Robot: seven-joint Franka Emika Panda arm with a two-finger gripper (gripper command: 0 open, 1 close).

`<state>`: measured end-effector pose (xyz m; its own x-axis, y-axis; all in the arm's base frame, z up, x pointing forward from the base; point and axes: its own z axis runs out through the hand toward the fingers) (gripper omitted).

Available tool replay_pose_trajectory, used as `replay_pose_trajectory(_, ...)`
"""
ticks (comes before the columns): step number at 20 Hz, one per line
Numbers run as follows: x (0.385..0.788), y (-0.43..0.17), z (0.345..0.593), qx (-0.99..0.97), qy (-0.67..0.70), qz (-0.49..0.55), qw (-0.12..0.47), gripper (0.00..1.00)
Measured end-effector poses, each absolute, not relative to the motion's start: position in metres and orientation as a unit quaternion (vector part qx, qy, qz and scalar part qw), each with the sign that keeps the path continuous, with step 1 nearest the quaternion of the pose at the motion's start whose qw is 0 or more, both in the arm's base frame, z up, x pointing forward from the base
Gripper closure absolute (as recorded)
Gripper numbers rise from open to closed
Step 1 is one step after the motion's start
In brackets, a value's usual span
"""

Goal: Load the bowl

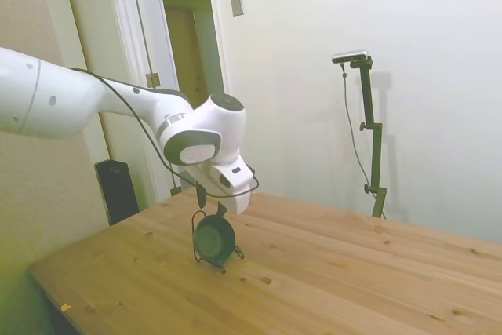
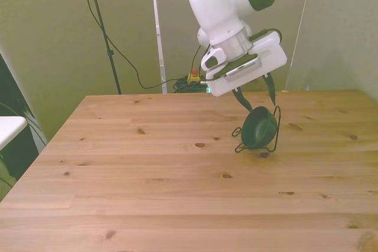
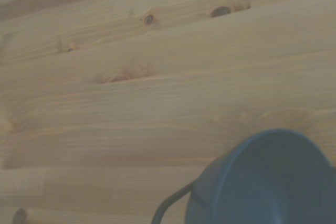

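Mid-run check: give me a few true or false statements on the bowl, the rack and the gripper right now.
1. The bowl stands on edge in the wire rack. True.
2. The bowl lies flat on the table, away from the rack. False: it is propped in the rack.
3. The gripper is directly above the bowl. True.
4. A second bowl sits on the table. False: only one shows.

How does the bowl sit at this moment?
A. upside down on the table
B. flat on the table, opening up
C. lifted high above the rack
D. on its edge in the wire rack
D: the bowl stands on its edge inside the thin black rack, which rests on the table; the side view shows the same.
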<state>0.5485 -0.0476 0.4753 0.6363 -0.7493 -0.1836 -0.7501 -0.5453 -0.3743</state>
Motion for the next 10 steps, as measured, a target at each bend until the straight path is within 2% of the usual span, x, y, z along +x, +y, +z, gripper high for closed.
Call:
replay_pose_trajectory(6,0.527,-0.042,0.522,-0.873,0.474,-0.079,0.085,0.00)
replay_pose_trajectory(10,0.509,-0.036,0.527,-0.856,0.506,-0.107,0.008,0.00)
